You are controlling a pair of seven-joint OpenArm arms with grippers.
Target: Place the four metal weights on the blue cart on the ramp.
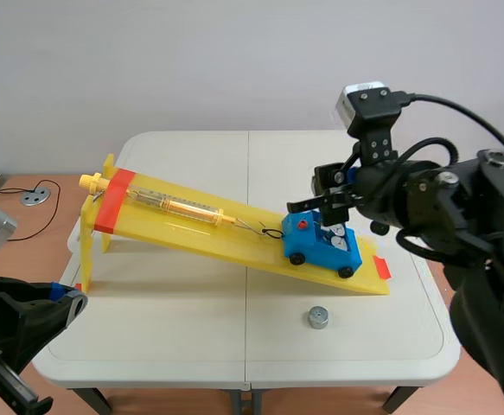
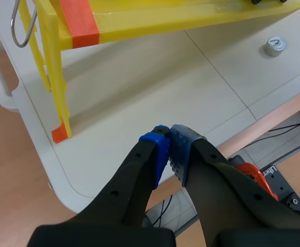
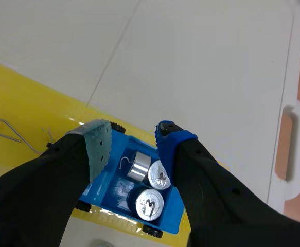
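Observation:
The blue cart (image 1: 321, 245) rests near the low end of the yellow ramp (image 1: 200, 232). In the right wrist view the cart (image 3: 113, 191) holds three metal weights: two upright (image 3: 150, 204) (image 3: 159, 177) and one on its side (image 3: 139, 165). My right gripper (image 3: 133, 133) hangs open just above the cart with nothing between its fingers; the scene view shows the same gripper (image 1: 325, 216). A fourth weight (image 1: 318, 317) stands on the table in front of the ramp, and the left wrist view shows that weight (image 2: 275, 46) too. My left gripper (image 2: 169, 146) is shut on nothing, low by the table's near left corner.
A yellow spring scale (image 1: 182, 206) lies along the ramp, hooked by wire to the cart. Orange tape (image 1: 113, 201) wraps the ramp's raised end, which stands on thin yellow legs (image 2: 57, 87). The white table's edge (image 2: 62, 175) lies just ahead of my left gripper.

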